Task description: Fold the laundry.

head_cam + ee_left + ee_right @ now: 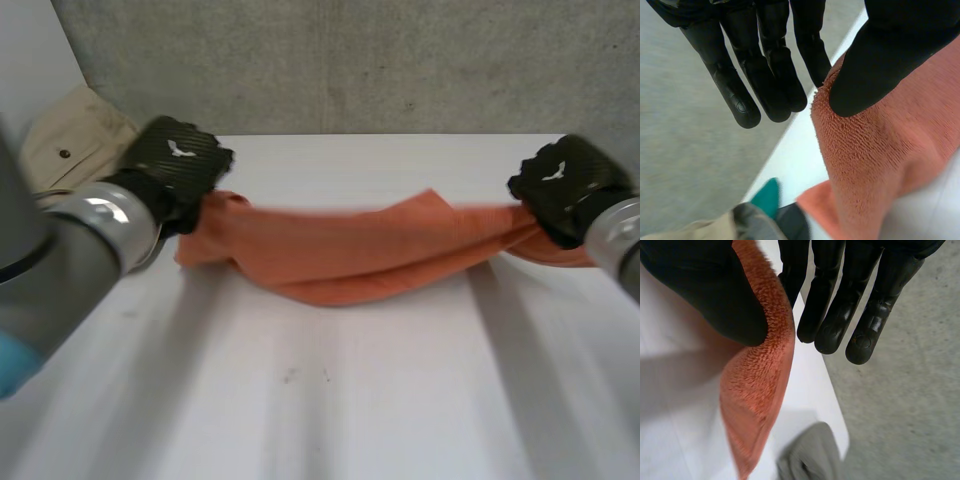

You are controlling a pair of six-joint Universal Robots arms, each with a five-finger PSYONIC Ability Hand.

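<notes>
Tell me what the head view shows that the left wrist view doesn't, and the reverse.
Head view, not left wrist: the right hand holding the orange towel by its other end, the towel stretched between both hands. Left wrist, not head: the left hand pinching the towel between thumb and finger, and a green item beyond the fingertips. Both: left hand, towel, white table.
</notes>
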